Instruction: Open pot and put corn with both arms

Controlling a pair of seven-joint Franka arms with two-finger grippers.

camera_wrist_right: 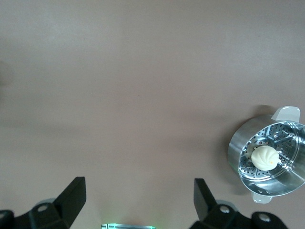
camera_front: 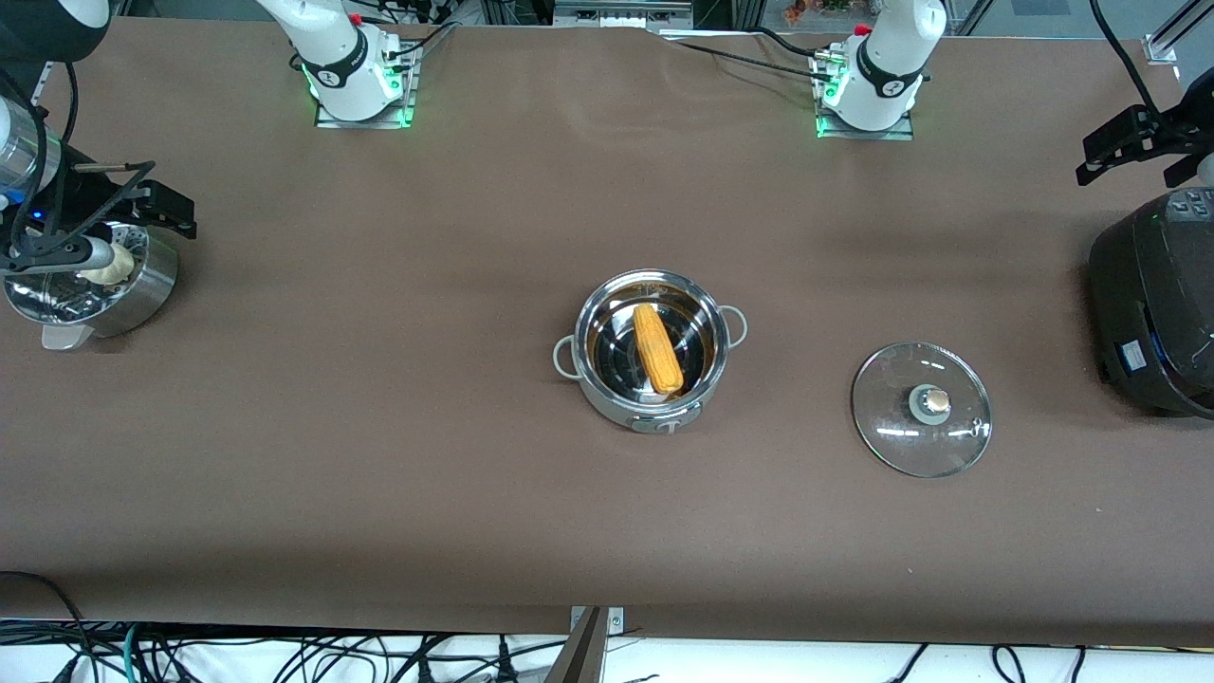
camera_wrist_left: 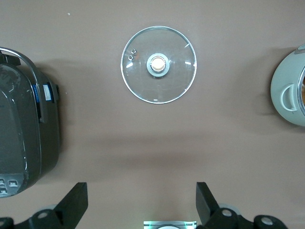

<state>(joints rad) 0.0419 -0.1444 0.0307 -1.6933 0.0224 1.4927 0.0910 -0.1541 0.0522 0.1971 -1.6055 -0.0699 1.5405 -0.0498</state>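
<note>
The steel pot (camera_front: 593,327) stands open in the middle of the table, and the yellow-orange corn (camera_front: 657,348) lies inside it. Its glass lid (camera_front: 901,436) with the copper knob rests flat on the table beside the pot, toward the left arm's end. The left wrist view shows the lid (camera_wrist_left: 158,64) and an edge of the pot (camera_wrist_left: 290,93). My left gripper (camera_front: 1129,156) (camera_wrist_left: 141,195) hangs open and empty, high over the left arm's end by the rice cooker. My right gripper (camera_front: 156,204) (camera_wrist_right: 139,191) hangs open and empty, high over the steamer basket.
A big black rice cooker (camera_front: 1157,304) (camera_wrist_left: 24,129) stands at the left arm's end of the table. A perforated steel steamer basket (camera_front: 142,285) (camera_wrist_right: 238,152) holding a white bun (camera_front: 112,270) (camera_wrist_right: 264,156) stands at the right arm's end.
</note>
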